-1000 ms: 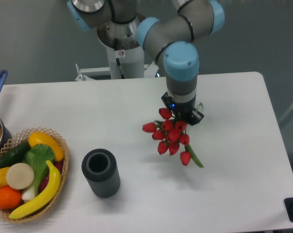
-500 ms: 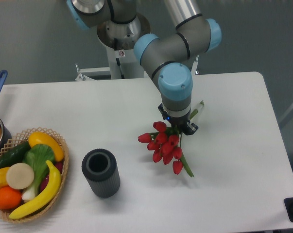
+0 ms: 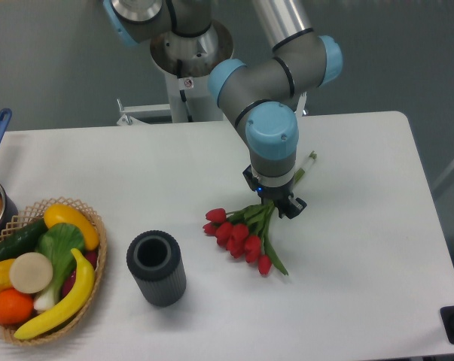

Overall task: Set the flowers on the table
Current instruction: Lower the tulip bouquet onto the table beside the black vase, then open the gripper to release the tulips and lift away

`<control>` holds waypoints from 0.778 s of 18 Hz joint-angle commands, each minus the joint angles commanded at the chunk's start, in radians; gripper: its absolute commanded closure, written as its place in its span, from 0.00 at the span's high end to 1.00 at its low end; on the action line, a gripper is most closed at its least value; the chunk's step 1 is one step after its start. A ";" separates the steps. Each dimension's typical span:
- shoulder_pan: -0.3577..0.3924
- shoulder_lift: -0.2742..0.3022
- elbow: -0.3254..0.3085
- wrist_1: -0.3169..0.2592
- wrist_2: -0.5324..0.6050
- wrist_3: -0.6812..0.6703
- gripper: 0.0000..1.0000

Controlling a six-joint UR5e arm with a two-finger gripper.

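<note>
One tulip bunch low over counter

Flowers [image 3: 240,237] sit near counter [image 3: 362,248] centre, red heads fanned to lower left, stems running up under end effector [image 3: 275,201]. End effector clenched on stems, pointing down. Dark ribbed cylinder [image 3: 156,268] stands to the left; basket [image 3: 91,263] w/ fruit & veg at left edge.

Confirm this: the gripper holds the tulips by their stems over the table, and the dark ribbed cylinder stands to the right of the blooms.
Wrong on one point: the fixed camera shows the dark ribbed cylinder standing left of the blooms, not right. The rest holds: the gripper holds the tulips by their stems over the table.
</note>
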 joint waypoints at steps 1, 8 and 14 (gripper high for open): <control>0.018 0.009 0.005 0.000 -0.041 0.002 1.00; 0.092 0.158 0.012 0.014 -0.264 0.000 1.00; 0.149 0.279 0.003 -0.034 -0.284 0.034 1.00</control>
